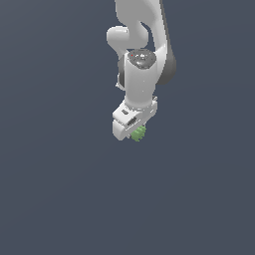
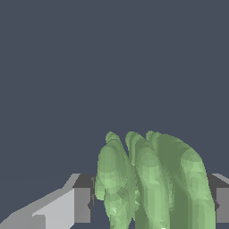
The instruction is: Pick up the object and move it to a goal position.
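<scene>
The object is a dull-green lumpy bunch of curved lobes. It sits at the tip of my white gripper [image 1: 134, 132], which points down from the arm in the middle of the exterior view. In the wrist view the green bunch [image 2: 152, 183] fills the space between the two fingers, with a dark pad [image 2: 83, 203] close on one side and another at the opposite edge. The jaws are shut on the bunch. Whether it touches the surface below cannot be told.
A plain dark blue-grey surface [image 1: 60, 199] fills both views. The white arm [image 1: 142, 45] rises to the top of the exterior view. No goal marker shows.
</scene>
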{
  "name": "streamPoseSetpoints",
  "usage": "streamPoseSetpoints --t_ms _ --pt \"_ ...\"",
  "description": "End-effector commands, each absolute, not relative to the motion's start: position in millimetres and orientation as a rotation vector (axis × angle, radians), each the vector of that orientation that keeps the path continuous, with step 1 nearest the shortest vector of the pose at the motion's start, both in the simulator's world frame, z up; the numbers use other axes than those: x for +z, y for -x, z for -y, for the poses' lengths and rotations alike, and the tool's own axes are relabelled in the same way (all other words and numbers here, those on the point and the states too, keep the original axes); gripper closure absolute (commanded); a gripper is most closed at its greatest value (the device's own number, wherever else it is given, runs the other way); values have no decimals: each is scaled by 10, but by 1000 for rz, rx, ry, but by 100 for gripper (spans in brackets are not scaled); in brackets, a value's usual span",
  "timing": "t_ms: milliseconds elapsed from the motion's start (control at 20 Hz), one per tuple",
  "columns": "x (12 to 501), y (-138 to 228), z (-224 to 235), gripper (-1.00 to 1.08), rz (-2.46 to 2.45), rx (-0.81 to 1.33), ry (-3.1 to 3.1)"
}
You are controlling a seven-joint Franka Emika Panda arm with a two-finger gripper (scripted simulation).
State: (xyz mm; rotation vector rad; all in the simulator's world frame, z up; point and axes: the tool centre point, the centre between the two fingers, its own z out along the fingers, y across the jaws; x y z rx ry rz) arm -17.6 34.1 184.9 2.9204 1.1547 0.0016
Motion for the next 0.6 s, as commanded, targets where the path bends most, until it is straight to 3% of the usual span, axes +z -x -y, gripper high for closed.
streamPoseSetpoints --t_ms 0,550 --pt "2083 85 -516 108 -1154 0 -2921" --pt "2786 -236 -1044 108 -1154 0 -2922"
